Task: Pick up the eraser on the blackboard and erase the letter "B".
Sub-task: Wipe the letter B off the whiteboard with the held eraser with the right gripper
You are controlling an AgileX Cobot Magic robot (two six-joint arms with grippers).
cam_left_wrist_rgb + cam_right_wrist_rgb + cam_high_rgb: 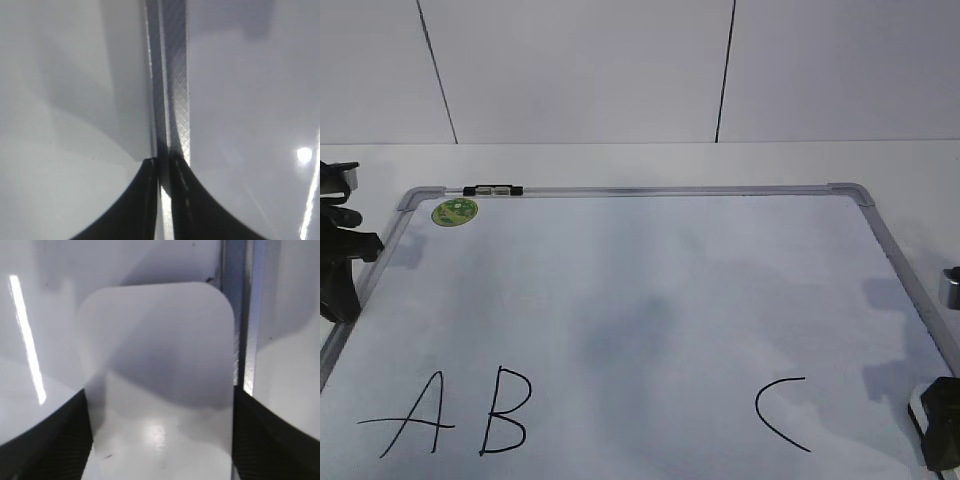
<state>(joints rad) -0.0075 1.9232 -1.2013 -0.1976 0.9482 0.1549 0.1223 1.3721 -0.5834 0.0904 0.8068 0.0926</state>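
The blackboard (650, 290) is a white dry-erase board with a grey frame, lying flat. The black letter "B" (506, 410) stands near its front left, next to a black "A" (412, 415). The white eraser (160, 355) lies on the board beside its right frame (235, 315). A sliver of the eraser shows in the exterior view (918, 405). My right gripper (159, 440) has a jaw against each side of the eraser, at the board's front right corner (942, 435). My left gripper (164, 165) is shut and empty over the left frame (175, 75), at the exterior view's left edge (335, 250).
A black "C" (780, 412) is drawn at the front right. A round green sticker (454, 211) sits at the board's back left corner. A black clip-like fitting sits on the top frame. A white tiled wall stands behind the table.
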